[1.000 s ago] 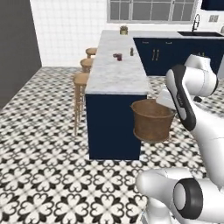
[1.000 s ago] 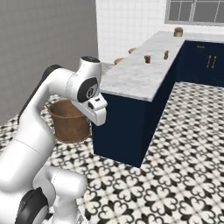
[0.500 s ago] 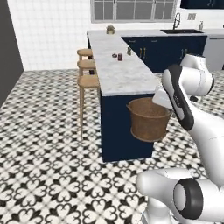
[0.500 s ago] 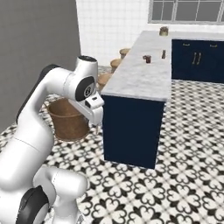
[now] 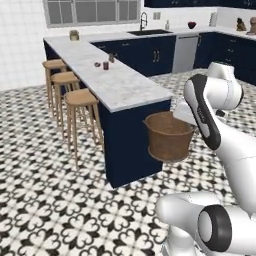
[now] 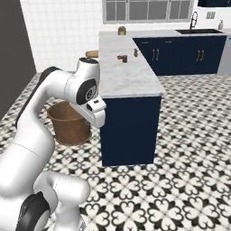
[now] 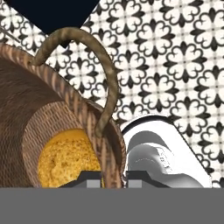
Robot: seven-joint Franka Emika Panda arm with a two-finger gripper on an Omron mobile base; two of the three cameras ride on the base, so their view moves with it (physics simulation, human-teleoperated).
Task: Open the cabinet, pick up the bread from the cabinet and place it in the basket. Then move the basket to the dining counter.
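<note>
Left to right, seen from behind the arm on its left side: three round-seated wooden stools (image 5: 80, 98) stand in a row along the left side of the long marble-topped, navy-based dining surface (image 5: 117, 90), whose near end faces the viewer. Small dark items (image 5: 105, 65) sit on its top, toward the far end. Just beside the near end of the surface, raised clear of the black-and-white patterned tile floor (image 5: 45, 200), hangs the round brown woven basket (image 5: 170, 137), tapering downward. The white arm (image 5: 210, 107) reaches down to the basket's rim on its right side.

From the hand camera: the pincer (image 7: 114, 177) is closed on the basket's rim wall, one fingertip inside and one outside, with a loop handle (image 7: 103, 65) arching just above the grip. The small round golden-orange bread bun (image 7: 70, 159) lies on the basket's bottom, below the grip.

From behind the arm on its right side: the basket (image 6: 67, 122) is left of the navy base, partly hidden by the arm's wrist; the marble top (image 6: 126, 67) extends away toward the window.
</note>
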